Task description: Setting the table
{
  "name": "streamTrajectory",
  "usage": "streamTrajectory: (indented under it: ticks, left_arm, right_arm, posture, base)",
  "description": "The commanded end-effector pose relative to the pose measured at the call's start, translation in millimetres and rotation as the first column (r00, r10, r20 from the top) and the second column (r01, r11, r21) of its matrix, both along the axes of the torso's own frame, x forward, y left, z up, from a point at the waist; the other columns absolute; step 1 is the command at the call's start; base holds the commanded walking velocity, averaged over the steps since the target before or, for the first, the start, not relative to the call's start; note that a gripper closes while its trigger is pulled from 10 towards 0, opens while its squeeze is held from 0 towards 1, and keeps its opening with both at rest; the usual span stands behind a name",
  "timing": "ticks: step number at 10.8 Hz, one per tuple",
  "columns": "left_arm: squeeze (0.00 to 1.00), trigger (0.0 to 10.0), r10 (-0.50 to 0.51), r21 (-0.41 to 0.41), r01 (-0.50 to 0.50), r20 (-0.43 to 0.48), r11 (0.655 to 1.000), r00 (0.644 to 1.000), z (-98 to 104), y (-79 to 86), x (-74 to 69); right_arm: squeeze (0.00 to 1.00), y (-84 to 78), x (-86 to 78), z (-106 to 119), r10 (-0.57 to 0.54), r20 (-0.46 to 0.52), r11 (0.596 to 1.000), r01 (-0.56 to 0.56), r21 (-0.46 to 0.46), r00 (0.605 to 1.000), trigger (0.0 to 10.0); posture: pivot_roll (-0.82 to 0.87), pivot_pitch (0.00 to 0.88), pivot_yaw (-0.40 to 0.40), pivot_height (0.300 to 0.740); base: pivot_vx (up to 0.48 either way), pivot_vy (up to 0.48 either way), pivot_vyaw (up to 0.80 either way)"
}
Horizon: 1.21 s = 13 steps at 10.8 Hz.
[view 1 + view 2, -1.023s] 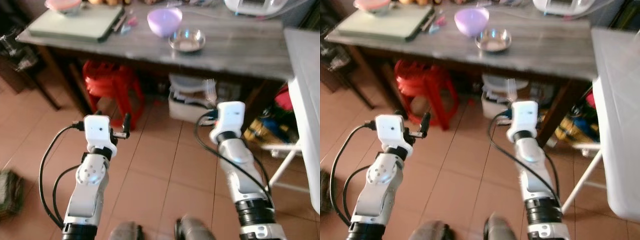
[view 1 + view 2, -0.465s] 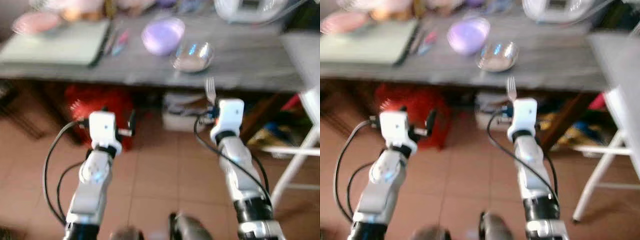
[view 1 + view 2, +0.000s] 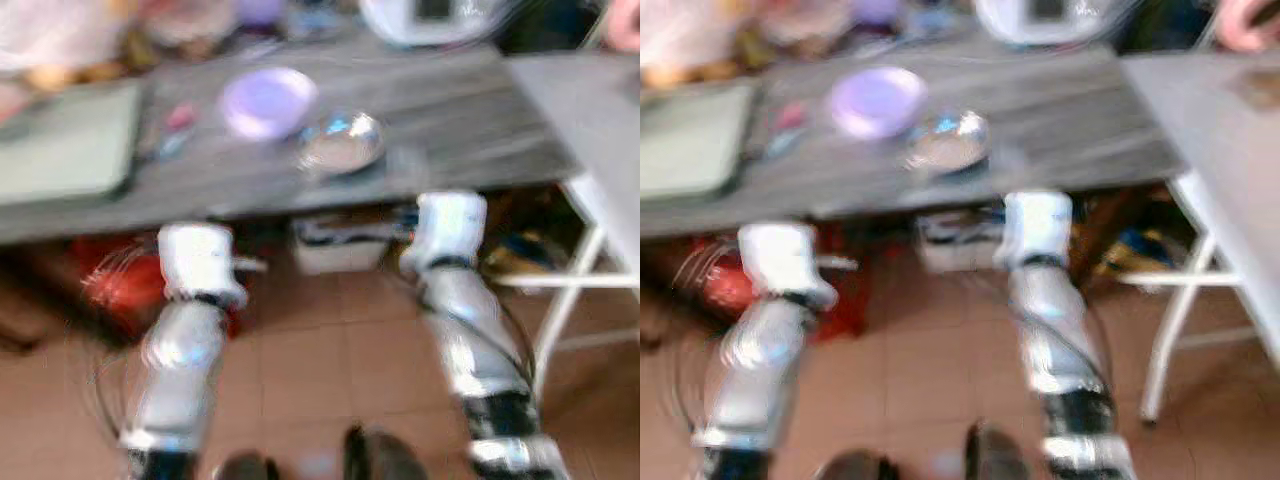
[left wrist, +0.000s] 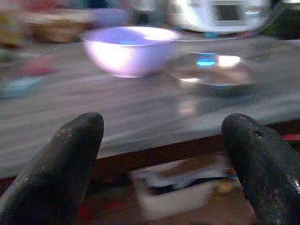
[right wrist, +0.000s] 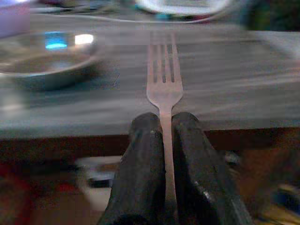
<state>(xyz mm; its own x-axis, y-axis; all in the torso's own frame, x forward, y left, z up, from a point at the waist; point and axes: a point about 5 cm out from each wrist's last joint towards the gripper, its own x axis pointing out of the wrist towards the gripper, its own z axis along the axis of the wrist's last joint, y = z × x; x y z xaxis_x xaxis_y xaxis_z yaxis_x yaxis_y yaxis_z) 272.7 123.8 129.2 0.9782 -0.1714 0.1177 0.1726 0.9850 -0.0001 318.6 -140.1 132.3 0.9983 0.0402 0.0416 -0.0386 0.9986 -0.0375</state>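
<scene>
Fork held at the table's near edge.
Right gripper (image 5: 164,140) fingers pinch the fork (image 5: 163,89) handle, tines pointing to 12 o'clock over the table (image 5: 225,93), beside a steel bowl (image 5: 44,58); left gripper (image 4: 164,159) fingers spread wide.

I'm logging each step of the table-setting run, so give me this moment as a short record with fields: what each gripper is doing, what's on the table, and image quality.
right gripper: shut on the thin silver metal fork, tines pointing at the table
left gripper: open, holds nothing, aimed at the table edge
table: long grey wood-grain table
on table: round lavender plastic bowl; beside it a shallow shiny steel bowl; a flat pale green board toward the robot's left
image quality: both eye views blurred
</scene>
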Motion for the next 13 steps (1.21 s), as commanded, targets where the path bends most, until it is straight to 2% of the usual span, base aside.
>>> streamTrajectory:
  ticks: [1, 3, 4, 8, 12, 13]
  left_arm:
    - [0.00, 10.0, 0.020, 0.019, -0.020, 0.002, 1.000, 1.000, 0.4, 8.8, -3.3]
    - [0.00, 10.0, 0.014, 0.019, -0.014, -0.001, 1.000, 1.000, -0.6, 7.7, -5.9]
    - [0.00, 10.0, -0.002, 0.016, 0.002, 0.009, 1.000, 1.000, 0.8, 6.6, -6.8]
    - [0.00, 10.0, -0.021, 0.009, 0.021, 0.019, 1.000, 1.000, 3.8, 4.4, -7.9]
    - [0.00, 10.0, 0.005, 0.007, -0.005, 0.027, 1.000, 1.000, 7.2, 7.7, -6.9]
    - [0.00, 10.0, 0.033, 0.010, -0.034, 0.023, 0.999, 0.999, 7.9, 10.5, -6.0]
  right_arm:
    - [0.00, 10.6, 0.0, 5.2, 0.026, 0.025, 1.000, -0.026, 0.014, 0.999, 10.0]
    - [0.00, 11.2, 0.1, 5.3, 0.026, 0.025, 1.000, -0.027, 0.015, 0.999, 10.0]
    - [0.00, 10.8, 1.0, 5.7, 0.024, 0.027, 1.000, -0.024, 0.015, 0.999, 10.0]
    - [0.00, 9.9, 1.0, 5.6, 0.018, 0.029, 1.000, -0.019, 0.016, 0.999, 10.0]
    - [0.00, 8.7, 0.9, 6.2, 0.016, 0.033, 1.000, -0.017, 0.021, 0.999, 10.0]
    - [0.00, 8.2, 1.3, 7.6, 0.017, 0.039, 1.000, -0.018, 0.022, 0.999, 10.0]
  posture:
    - [0.02, 0.145, 0.027, 0.740]
    - [0.03, 0.145, 0.024, 0.740]
    - [0.03, 0.144, 0.024, 0.740]
    - [0.02, 0.146, 0.026, 0.740]
    - [0.03, 0.168, 0.025, 0.740]
    - [0.03, 0.165, 0.026, 0.740]
  base:
    - [0.000, 0.000, 0.00]
    - [0.000, 0.000, 0.00]
    - [0.394, 0.000, -0.71]
    - [0.465, 0.000, 0.00]
    - [0.429, 0.000, 0.00]
    - [0.000, 0.000, 0.00]
